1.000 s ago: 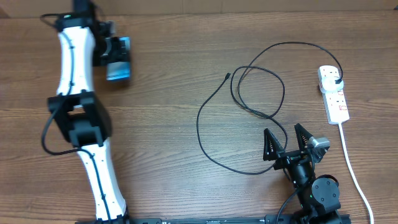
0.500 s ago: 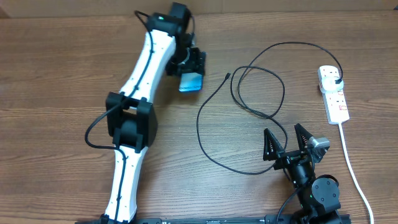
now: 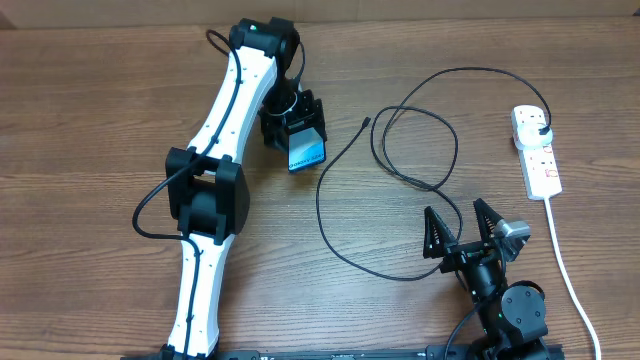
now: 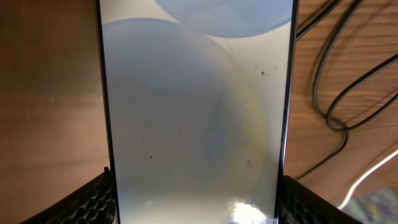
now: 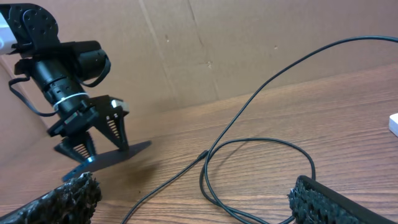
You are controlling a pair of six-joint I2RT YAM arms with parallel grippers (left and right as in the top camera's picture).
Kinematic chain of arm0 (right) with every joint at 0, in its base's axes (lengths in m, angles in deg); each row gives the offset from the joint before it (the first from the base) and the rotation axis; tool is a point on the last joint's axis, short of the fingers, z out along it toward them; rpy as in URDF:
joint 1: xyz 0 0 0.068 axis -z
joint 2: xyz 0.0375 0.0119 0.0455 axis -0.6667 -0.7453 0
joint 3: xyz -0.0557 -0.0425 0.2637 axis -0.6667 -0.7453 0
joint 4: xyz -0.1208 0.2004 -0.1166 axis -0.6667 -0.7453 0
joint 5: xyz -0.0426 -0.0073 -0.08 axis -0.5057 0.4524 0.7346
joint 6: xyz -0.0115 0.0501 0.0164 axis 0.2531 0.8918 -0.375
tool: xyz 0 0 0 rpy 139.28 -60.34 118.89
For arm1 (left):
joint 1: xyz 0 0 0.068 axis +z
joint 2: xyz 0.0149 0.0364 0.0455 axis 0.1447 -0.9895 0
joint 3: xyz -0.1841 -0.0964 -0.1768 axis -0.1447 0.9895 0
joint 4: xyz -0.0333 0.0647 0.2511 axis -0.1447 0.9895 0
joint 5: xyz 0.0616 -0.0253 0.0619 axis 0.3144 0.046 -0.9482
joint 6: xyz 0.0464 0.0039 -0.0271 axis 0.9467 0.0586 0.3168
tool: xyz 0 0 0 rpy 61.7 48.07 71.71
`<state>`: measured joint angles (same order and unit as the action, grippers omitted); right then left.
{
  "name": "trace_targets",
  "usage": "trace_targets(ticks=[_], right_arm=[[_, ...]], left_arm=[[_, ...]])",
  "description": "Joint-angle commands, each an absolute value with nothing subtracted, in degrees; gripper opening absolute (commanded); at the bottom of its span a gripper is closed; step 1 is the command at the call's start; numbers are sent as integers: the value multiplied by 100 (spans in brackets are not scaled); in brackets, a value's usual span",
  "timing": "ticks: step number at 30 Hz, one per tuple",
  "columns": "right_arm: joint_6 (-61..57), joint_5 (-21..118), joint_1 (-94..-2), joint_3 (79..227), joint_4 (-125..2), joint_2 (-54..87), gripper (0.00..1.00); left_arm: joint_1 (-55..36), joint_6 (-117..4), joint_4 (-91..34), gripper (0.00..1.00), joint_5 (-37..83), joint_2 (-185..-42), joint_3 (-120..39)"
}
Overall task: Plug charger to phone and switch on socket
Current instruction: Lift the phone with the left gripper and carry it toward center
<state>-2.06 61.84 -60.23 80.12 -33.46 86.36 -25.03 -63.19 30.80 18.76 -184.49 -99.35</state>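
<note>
My left gripper (image 3: 296,130) is shut on the phone (image 3: 307,151), gripping its long edges and holding it a little above the table, left of the cable tip. The screen fills the left wrist view (image 4: 193,112) between the fingers. The right wrist view shows the phone (image 5: 118,154) tilted above the wood. The charger, a looped black cable (image 3: 400,150), lies mid-table with its tip (image 3: 365,123) near the phone; its plug (image 3: 541,130) sits in the white socket (image 3: 536,152) at the right. My right gripper (image 3: 463,231) is open and empty at the front, near the loop (image 5: 261,168).
The socket's thick white cord (image 3: 570,280) runs toward the front right edge. A cardboard wall (image 5: 249,43) stands behind the table. My left arm (image 3: 215,190) stretches across the left half of the table.
My left arm has swung from the far left toward the middle, carrying the phone closer to the cable tip. The right arm has not moved.
</note>
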Motion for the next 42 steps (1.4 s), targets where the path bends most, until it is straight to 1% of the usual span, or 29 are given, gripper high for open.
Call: trace_targets(ticks=[1,4,10,16,21,28,39,42], right_arm=[[-227,6241,-6040,7953,-3317,8697,100],[-227,6241,-6040,7953,-3317,8697,100],[-227,6241,-6040,7953,-3317,8697,100],[-227,6241,-6040,7953,-3317,8697,100],[-227,6241,-6040,7953,-3317,8697,100],[-227,6241,-6040,7953,-3317,8697,100],[-227,6241,-6040,7953,-3317,8697,100],[-227,6241,-6040,7953,-3317,8697,100]], left_arm=[[-2437,-6876,3307,4,2079,-18398,-10103],[-2437,-6920,3377,4,2219,-18398,-10101],[-2429,-6973,3377,4,2971,-18398,-10101],[-2376,-7862,3377,4,3087,-18398,-10101],[-2219,-8079,3377,4,3609,-18398,-10101],[-1952,-7967,3377,4,3601,-18398,-10101],[-1919,-7617,3379,4,3531,-18398,-10097],[-1919,-7602,3377,5,3349,-18398,-10097]])
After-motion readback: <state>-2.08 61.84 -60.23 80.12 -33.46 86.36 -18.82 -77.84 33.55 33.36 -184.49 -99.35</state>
